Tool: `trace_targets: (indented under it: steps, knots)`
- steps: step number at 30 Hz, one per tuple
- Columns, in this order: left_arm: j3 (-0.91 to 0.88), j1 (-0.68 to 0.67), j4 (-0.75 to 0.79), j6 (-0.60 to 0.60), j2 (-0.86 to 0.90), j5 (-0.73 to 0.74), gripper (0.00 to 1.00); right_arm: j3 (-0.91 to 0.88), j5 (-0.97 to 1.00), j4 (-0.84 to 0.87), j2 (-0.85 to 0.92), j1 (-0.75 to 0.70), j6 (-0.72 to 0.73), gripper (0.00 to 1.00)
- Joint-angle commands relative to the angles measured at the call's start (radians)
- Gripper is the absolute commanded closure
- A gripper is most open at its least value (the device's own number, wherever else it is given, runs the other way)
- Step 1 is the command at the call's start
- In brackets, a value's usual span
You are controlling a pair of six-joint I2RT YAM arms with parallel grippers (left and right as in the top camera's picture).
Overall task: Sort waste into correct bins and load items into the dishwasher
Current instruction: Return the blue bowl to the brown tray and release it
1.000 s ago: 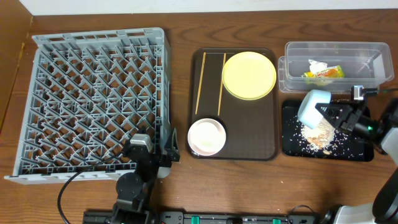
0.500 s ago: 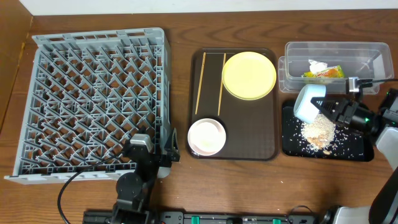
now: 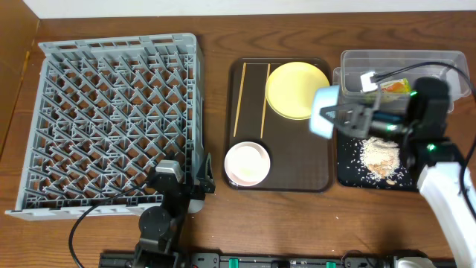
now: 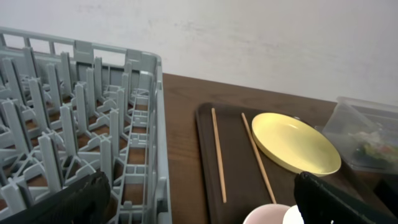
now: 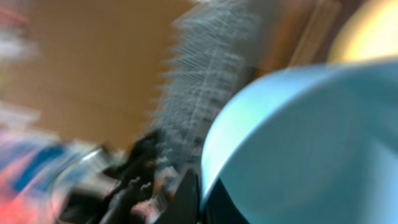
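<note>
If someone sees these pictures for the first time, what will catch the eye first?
The big grey dish rack fills the left of the overhead view. On the right, the right gripper holds a light blue bowl, tipped on its side, above the right edge of the brown tray. Beside it, a heap of beige crumbs lies in the black tray.

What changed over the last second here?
The right gripper, shut on the light blue bowl, carried it left from over the crumbs on the black tray to above the right edge of the brown serving tray. The left gripper, plate, white bowl, chopsticks and rack stayed put.
</note>
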Motion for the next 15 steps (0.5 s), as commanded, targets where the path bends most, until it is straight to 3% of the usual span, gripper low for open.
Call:
trace_targets:
  steps: [1, 5, 15]
  knots:
    - [-0.017, -0.003, -0.034, 0.003, -0.002, -0.005, 0.05, -0.001, 0.600, -0.099, -0.052, 0.099, -0.013, 0.99]
    - [-0.017, -0.003, -0.034, 0.003, -0.002, -0.005, 0.05, 0.000, 0.620, -0.170, -0.046, 0.216, -0.175, 0.99]
    - [-0.017, -0.003, -0.034, 0.003, -0.002, -0.005, 0.05, 0.052, 0.690, -0.334, 0.121, 0.479, -0.278, 0.99]
